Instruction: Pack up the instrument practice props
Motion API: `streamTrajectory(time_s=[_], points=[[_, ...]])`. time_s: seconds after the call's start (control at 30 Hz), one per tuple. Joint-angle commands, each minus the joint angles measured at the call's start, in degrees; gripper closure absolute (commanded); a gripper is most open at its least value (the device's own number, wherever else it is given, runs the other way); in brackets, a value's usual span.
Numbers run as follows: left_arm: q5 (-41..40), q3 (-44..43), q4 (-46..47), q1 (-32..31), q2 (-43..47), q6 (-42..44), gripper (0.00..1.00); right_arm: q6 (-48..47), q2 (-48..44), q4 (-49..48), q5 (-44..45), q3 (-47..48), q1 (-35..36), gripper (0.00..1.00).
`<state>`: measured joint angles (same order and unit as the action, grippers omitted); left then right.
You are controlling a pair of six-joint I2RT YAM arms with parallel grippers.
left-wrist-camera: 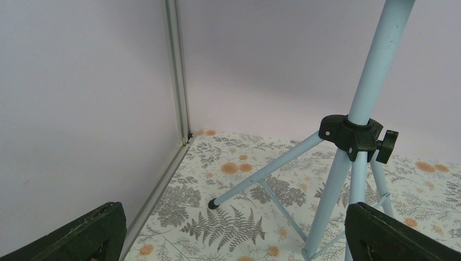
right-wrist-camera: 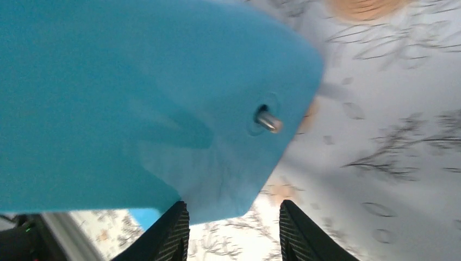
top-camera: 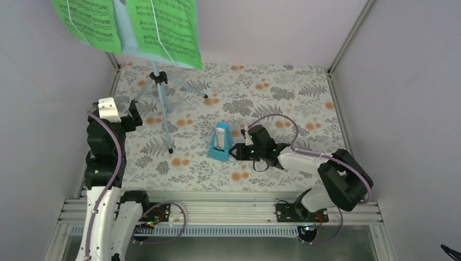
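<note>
Packed: nothing yet; pages (top-camera: 163, 27) are hanging on stand (top-camera: 163, 109), metronome (top-camera: 219, 142) is sitting on worktop (top-camera: 282, 92).
Left arm (top-camera: 100, 157): jaws are gaping wide, empty.
Right arm (top-camera: 304, 160): jaws are sitting part-spread at metronome; can't tell if gripping.

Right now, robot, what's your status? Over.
Left gripper open by the music stand, green pages on it. Right gripper part open at the metronome. Nothing blocking.

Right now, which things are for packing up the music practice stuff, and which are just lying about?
For the job:
pale blue music stand
green sheet-music pages
small blue metronome

Just there:
flowered table cover
metal rail at the front
plain walls
</note>
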<state>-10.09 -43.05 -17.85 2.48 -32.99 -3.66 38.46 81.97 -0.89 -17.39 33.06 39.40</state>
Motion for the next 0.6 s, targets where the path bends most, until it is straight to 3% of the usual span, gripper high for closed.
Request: streamTrajectory(time_s=[0.0,0.13,0.23,0.3,0.5,0.57], points=[[-0.34,0.23,0.46,0.24,0.53,-0.51,0.0,2.85,-0.18,-7.3,-1.7,1.39,4.39,0.61],[-0.69,0.25,0.5,0.24,0.56,-0.51,0.0,2.94,-1.07,-7.87,-0.19,1.64,5.69,0.61],[-0.79,0.33,0.46,0.24,0.58,-0.43,0.0,0.84,-6.66,-4.59,5.02,0.21,5.37,0.56],[-0.53,0.41,0.55,0.24,0.43,-0.49,0.0,-1.54,-12.31,-3.54,6.3,-1.18,4.43,0.47],[-0.43,0.24,0.56,0.24,0.19,-0.44,0.0,-14.64,-27.86,-4.87,5.19,-3.53,2.9,0.01],[-0.62,0.3,0.52,0.22,0.22,-0.31,0.0,-19.57,-30.01,-7.18,2.99,-3.53,2.88,0.0]])
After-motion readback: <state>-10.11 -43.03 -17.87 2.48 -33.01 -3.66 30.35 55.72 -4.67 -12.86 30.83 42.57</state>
